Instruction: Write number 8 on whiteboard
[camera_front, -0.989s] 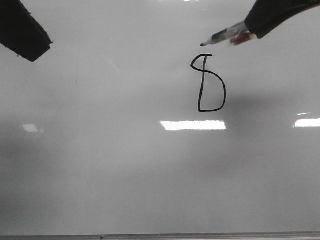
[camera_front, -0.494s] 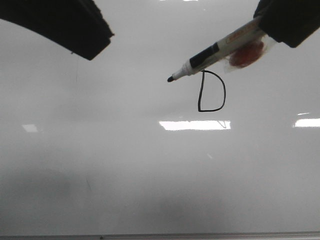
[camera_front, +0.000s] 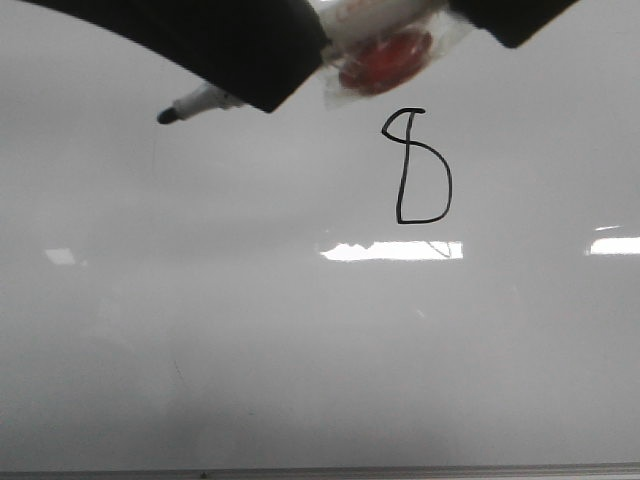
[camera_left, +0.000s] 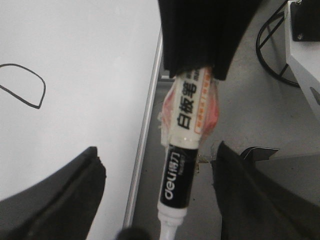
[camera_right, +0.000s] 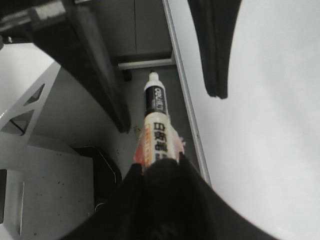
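**8 is drawn, marker sitting between both grippers – looks like a handoff**

- The number 8 (camera_front: 415, 167) is sitting on the whiteboard (camera_front: 300, 350), right of centre in the front view: small top loop, big D-shaped bottom loop. Lopsided but closed. Part of the lower loop is also showing in the left wrist view (camera_left: 22, 85). I'd call the writing itself done.
- The right gripper (camera_right: 159, 160) is clamping the whiteboard marker (camera_right: 156, 127) by its rear end; fingers are pinched tight on the barrel, uncapped tip pointing away from the wrist. Red padding or tape is wrapped around the barrel at the grip, probably there so it isn't slipping while writing.
- The left gripper (camera_left: 155, 200) is standing wide apart, one finger on each side of the marker's black front section, not touching it. In the front view its dark body is covering the middle of the pen, with only the tip (camera_front: 168, 116) poking out.
- The tip is hanging clear of the board, well away from the 8, so no stray marks are being made.
- Judgement: the left is lining up to take the marker. Risk is it closing near the wet tip, or the right letting go too early.
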